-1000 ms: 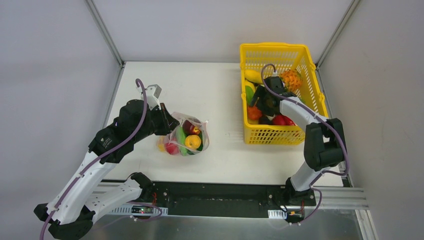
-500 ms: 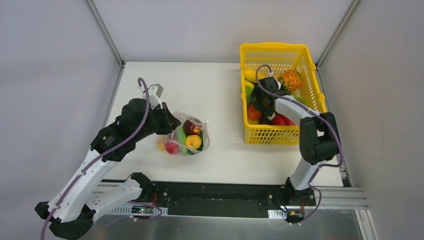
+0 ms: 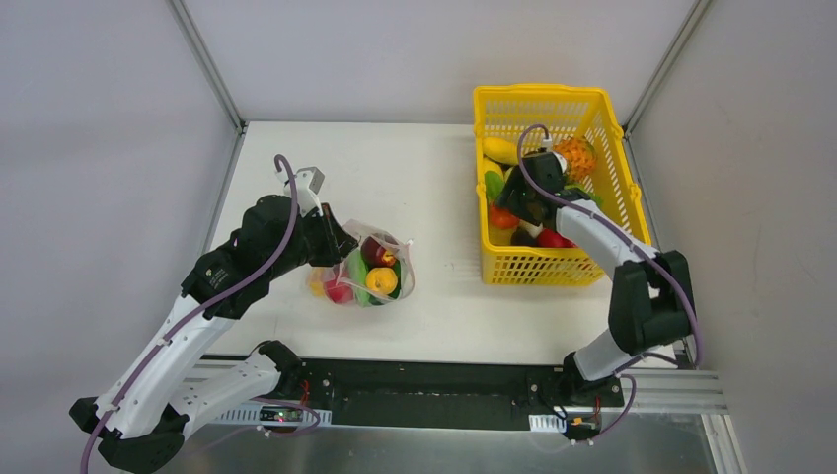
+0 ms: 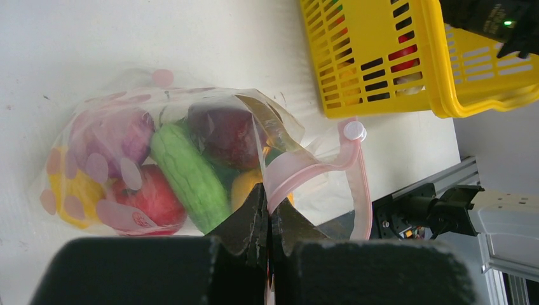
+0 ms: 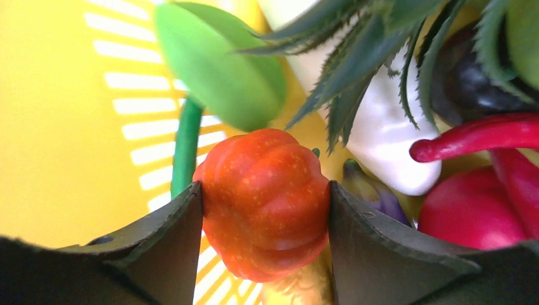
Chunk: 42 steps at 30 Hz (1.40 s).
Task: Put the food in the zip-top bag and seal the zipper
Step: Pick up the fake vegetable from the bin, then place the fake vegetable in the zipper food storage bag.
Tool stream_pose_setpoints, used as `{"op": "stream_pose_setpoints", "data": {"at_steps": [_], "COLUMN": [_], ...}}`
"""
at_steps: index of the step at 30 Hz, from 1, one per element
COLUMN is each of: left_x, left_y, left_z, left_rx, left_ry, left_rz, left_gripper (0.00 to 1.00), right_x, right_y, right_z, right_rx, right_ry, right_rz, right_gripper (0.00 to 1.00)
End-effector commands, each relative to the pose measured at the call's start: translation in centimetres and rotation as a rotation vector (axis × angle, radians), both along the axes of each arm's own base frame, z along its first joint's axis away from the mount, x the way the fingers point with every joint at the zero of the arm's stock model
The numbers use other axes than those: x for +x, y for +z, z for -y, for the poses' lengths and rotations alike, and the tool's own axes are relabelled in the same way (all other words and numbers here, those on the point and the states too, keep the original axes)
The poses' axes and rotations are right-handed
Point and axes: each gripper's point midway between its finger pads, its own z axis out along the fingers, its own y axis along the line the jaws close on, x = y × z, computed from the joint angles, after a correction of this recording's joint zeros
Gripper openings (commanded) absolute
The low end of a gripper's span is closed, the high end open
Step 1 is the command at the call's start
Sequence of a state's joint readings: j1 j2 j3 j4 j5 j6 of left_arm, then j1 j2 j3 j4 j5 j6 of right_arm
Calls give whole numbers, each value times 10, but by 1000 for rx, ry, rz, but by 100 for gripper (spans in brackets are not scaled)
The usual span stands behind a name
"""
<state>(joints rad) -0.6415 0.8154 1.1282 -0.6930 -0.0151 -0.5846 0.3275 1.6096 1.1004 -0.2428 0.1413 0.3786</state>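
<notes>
While the left hand (image 4: 267, 235) holds the zip-top bag (image 4: 121, 136) by its mouth, fingers pressed together on the pink zipper (image 4: 305, 166), the right hand (image 5: 266, 210) works in the yellow basket (image 3: 538, 94) at the far right of the bench (image 3: 424, 178). Its two fingers (image 5: 159, 248) stand apart with an orange pumpkin (image 5: 264, 190) between them. Each touches a flank of the toy, so the grip looks made or very nearly so.

The bag lies on the bench just beside the left hand, well apart from the basket. Its mouth is slack and partly open, with the white slider (image 4: 353, 131) at the far end of the strip. Inside lie a green cucumber (image 4: 187, 175), a red fruit (image 4: 149, 197), a dark purple piece (image 4: 222, 133) and something yellow (image 4: 70, 190). More food waits in the basket, among it a pineapple (image 3: 574, 156) and a red chilli (image 5: 483, 136).

The step in hand, as I judge it, is picking the next item; loading is partway done and sealing not yet begun. The next move calls for lifting the pumpkin straight up, clear of the green leaves (image 5: 222, 70) and the basket wall, then carrying it leftward to the held mouth. That opening looks narrow and floppy. The drop should be aimed well inside the rim, or the toy may catch the strip and roll off across the bench.
</notes>
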Motion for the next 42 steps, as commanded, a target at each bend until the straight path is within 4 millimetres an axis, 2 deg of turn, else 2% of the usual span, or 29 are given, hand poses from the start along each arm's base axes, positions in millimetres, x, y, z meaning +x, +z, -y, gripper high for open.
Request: {"op": "stream_pose_setpoints", "data": {"at_steps": [1, 11, 16, 23, 27, 29, 36, 38, 42], "left_x": [3, 1, 1, 2, 2, 3, 6, 6, 6], "left_y": [13, 14, 15, 15, 15, 16, 19, 21, 30], "left_z": [6, 11, 13, 17, 21, 23, 31, 33, 38], "left_rx": [-44, -68, -83, -100, -115, -124, -165, -183, -232], "left_ry": [-7, -27, -30, -39, -47, -52, -45, -40, -35], "left_rz": [34, 23, 25, 21, 19, 18, -5, -17, -31], "left_gripper": [0, 0, 0, 0, 0, 0, 0, 0, 0], "right_x": [-6, -37, -58, -88, -116, -136, -194, -204, -209], "right_y": [70, 158, 196, 231, 251, 257, 247, 247, 240], "right_z": [-6, -13, -35, -65, -93, -111, -170, -182, -200], "right_rx": [50, 162, 279, 434, 536, 566, 487, 489, 442], "right_ry": [54, 132, 264, 458, 642, 773, 1091, 1141, 1174], "right_rz": [153, 323, 381, 419, 430, 425, 401, 414, 423], "right_gripper": [34, 33, 33, 33, 31, 30, 30, 30, 30]}}
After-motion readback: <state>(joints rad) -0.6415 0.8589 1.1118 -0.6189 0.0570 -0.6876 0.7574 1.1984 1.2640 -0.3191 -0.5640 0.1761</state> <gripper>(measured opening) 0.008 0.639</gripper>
